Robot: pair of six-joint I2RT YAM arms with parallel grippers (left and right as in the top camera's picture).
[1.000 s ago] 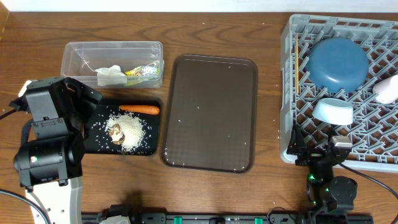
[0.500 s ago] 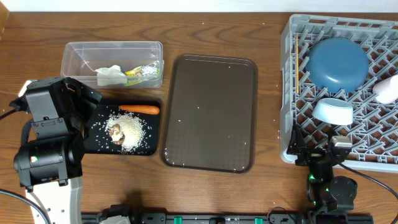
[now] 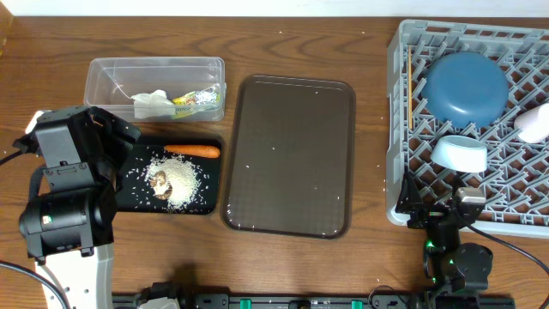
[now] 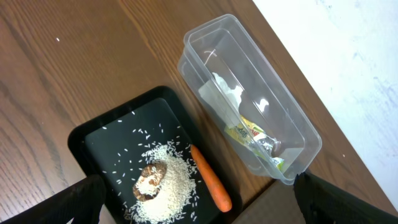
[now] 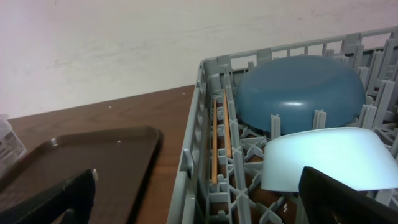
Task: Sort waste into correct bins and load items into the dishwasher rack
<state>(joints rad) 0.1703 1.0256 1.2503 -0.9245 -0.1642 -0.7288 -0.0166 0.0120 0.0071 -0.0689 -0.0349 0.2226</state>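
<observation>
The clear tub point(image 3: 154, 69) holds the crumpled wrapper point(image 3: 197, 99) and a white tissue; both show in the left wrist view point(image 4: 255, 134). The black tray point(image 3: 129, 193) holds the carrot point(image 3: 192, 151), the rice point(image 3: 182, 182) and the brown lump point(image 3: 159, 180). The grey rack point(image 3: 396, 129) holds the dark blue bowl point(image 3: 467, 86), the small pale blue bowl point(image 3: 459, 153), a white cup point(image 3: 536, 124) and the chopsticks point(image 3: 410, 86). The pale blue bowl is in view. My left gripper point(image 4: 199, 190) is open and empty above the black tray. My right gripper point(image 5: 196, 186) is open and empty at the rack's front left corner.
The large dark brown serving tray point(image 3: 289, 154) lies between the bins and the rack, with a few stray rice grains on it. My left arm point(image 3: 64, 197) stands left of the black tray. A white wall lies behind the table.
</observation>
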